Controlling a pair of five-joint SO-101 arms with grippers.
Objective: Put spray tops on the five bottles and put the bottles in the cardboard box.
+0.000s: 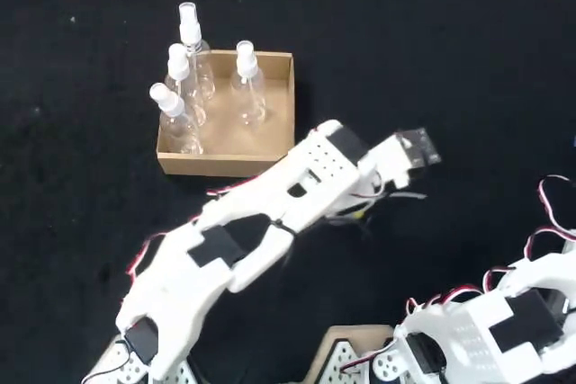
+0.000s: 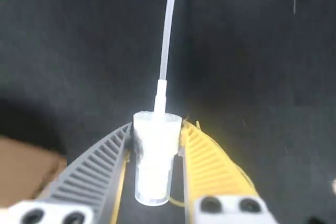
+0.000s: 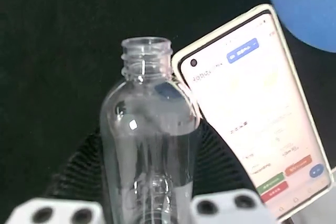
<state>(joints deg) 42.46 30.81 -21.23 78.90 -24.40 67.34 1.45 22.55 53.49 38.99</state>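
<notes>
Left wrist view: pincer (image 2: 156,127) clamps spray top (image 2: 155,156).

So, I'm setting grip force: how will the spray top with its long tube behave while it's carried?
The spray top looks like light plastic, so the left pincer likely needs little force. Its thin tube curves slightly, so it probably flexes if it catches the rim of the bottle. Its smooth round body may slip.
</notes>
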